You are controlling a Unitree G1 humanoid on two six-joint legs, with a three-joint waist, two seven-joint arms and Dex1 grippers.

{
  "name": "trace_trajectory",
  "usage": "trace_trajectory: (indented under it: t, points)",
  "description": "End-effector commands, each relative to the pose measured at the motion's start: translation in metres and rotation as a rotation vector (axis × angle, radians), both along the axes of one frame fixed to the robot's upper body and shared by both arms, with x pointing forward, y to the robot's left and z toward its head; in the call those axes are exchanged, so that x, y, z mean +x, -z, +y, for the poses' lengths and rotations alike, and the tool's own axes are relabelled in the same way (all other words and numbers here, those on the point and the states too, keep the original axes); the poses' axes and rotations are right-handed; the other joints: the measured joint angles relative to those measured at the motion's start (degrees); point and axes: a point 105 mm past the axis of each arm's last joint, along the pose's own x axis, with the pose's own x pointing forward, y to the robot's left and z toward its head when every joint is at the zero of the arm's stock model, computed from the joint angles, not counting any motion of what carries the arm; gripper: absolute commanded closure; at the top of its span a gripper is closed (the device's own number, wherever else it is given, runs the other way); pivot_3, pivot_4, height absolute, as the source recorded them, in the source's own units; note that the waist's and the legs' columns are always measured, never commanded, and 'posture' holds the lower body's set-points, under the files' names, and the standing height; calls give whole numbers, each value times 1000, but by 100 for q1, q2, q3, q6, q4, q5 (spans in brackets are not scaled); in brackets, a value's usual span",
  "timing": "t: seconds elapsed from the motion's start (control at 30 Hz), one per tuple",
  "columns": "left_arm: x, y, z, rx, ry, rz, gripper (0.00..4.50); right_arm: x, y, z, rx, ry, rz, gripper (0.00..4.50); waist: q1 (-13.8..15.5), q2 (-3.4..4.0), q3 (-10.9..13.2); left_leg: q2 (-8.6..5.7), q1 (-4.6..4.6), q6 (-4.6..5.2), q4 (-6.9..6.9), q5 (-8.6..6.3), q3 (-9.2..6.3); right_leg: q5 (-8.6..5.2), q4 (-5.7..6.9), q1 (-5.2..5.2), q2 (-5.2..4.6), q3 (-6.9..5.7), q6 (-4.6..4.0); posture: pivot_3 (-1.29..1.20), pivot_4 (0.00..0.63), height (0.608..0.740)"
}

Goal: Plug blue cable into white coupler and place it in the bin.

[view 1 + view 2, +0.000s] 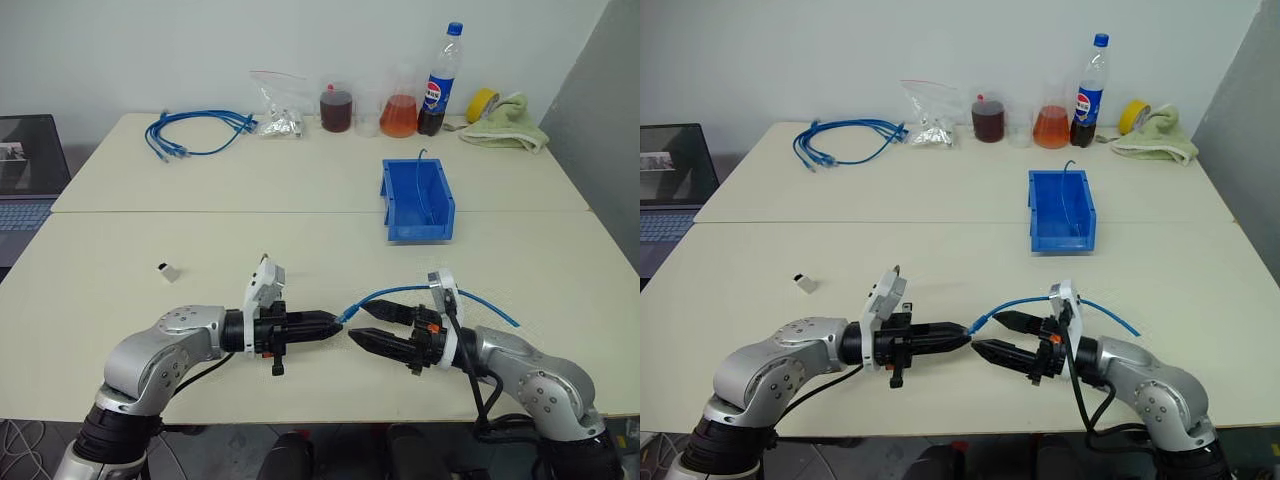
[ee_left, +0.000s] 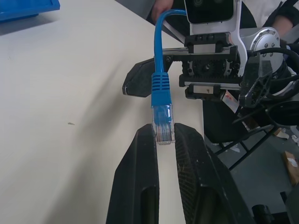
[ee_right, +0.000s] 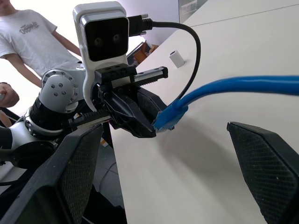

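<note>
- Left gripper (image 1: 338, 322): fingers pressed together on the clear plug at the end of the blue cable (image 1: 400, 292); in the left wrist view the plug (image 2: 162, 122) sits pinched between the two fingertips, its boot and the cable running straight on from them.
- Right gripper (image 1: 372, 324): fingers spread wide, nothing between them. It faces the left gripper tip to tip, just beside the plug; the cable passes above it and trails off past the right wrist, its free end sticking out in the air above the table (image 1: 300, 250).
- Cable long axis: roughly along the line joining the two grippers, arching slightly upward.
- White coupler (image 1: 168, 270): lies on the table well apart from both grippers, out beyond the left arm, so the left arm is nearer to it.
- Bin (image 1: 417, 199): stands further back on the table, nearer the right arm's side; a thin strand rises from inside it.
- Judgement: the plug is held but not yet mated; the empty right gripper is about to take over the plug end, leaving the nearer left arm free to fetch the coupler.
</note>
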Motion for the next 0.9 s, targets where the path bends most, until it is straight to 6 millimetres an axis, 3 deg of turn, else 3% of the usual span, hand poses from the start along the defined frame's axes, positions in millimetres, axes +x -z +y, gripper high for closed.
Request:
trace_trajectory:
  t: [0.03, 0.3, 0.63, 0.7, 0.9]
  points:
    - [-3, -15, 0, -33, 20, -20, 4280, 1, -10, 4, 28, -24, -44, 0, -2, 0, 0, 1, 0, 0, 0, 0, 0, 0, 0, 0, 0, 0, 0, 0, 150, 740]
    - [-4, -20, -2, -39, 27, -2, 4280, 1, -13, 6, 41, -40, -43, 0, 0, 0, 0, 1, -1, 0, 0, 0, -1, 0, 0, -1, -1, 0, 0, 0, 150, 740]
    - [-6, -24, -6, -35, 48, 10, 4280, -1, -16, 10, 59, -59, -43, 1884, -3, 0, 0, 0, -2, 0, 0, 0, 0, 0, 1, -4, 0, 2, 0, 0, 150, 740]
    - [-7, -24, -6, -30, 53, 13, 4280, -1, -17, 11, 65, -59, -43, 2522, -2, 0, 0, 1, -2, 0, 0, 0, -1, 0, 1, -4, 0, 1, 0, 0, 150, 740]
    - [-8, -23, -6, -20, 56, 18, 4280, 0, -19, 10, 80, -55, -34, 3742, -2, 0, 0, 0, -2, 0, -1, 0, 0, 0, 1, -5, 0, 2, 0, 0, 150, 740]
